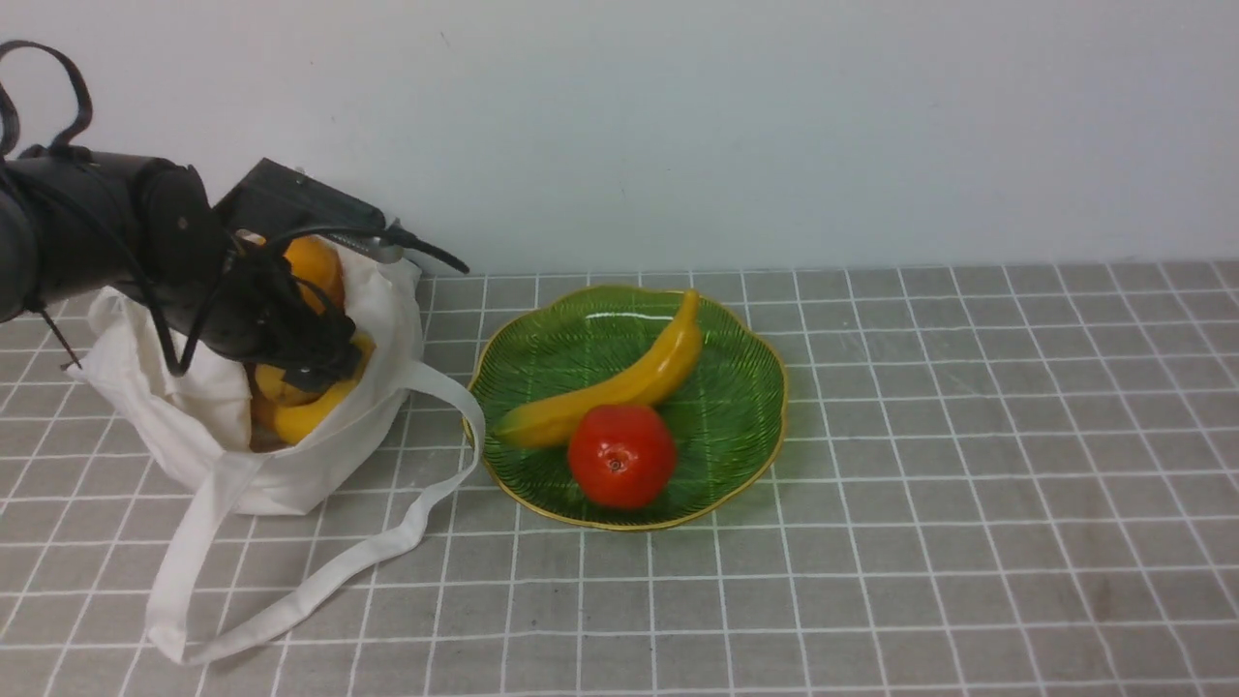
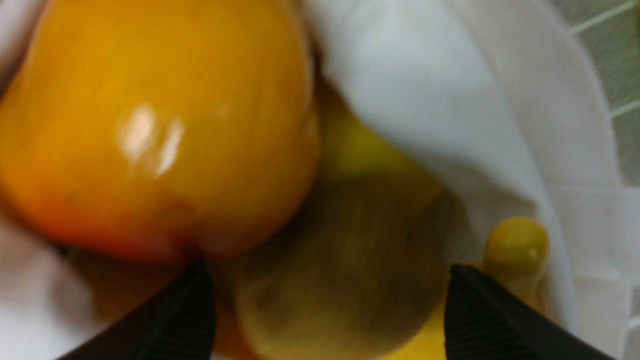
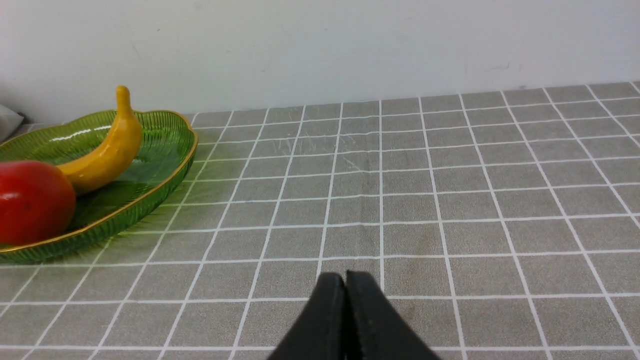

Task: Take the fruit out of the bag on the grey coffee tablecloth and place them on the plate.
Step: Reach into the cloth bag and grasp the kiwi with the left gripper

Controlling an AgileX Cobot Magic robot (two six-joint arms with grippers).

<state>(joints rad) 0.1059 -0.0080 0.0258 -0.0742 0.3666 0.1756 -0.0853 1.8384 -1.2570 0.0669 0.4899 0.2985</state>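
In the front view, a banana (image 1: 631,382) and a red fruit (image 1: 622,457) lie on the green plate (image 1: 731,416), the red one on the near side; so the task looks partly done, with the cream-white bag (image 1: 387,363) at the left, on the grey tablecloth (image 1: 929,581), holding the rest; the left gripper (image 1: 315,339) reaches into its mouth.

In the left wrist view, a glossy orange-red mango-like fruit (image 2: 165,120), a dull brown oval kiwi (image 2: 345,265) and yellow fruit (image 2: 375,155) remain inside, crowded together; the left gripper's fingers stand apart on either side of the kiwi, and it seems not gripped; these are left to move, and more may be hidden.

In the right wrist view, the red fruit looks smooth and round, the banana curved and shiny; the right gripper (image 3: 345,285) has its tips together, clenched on nothing.
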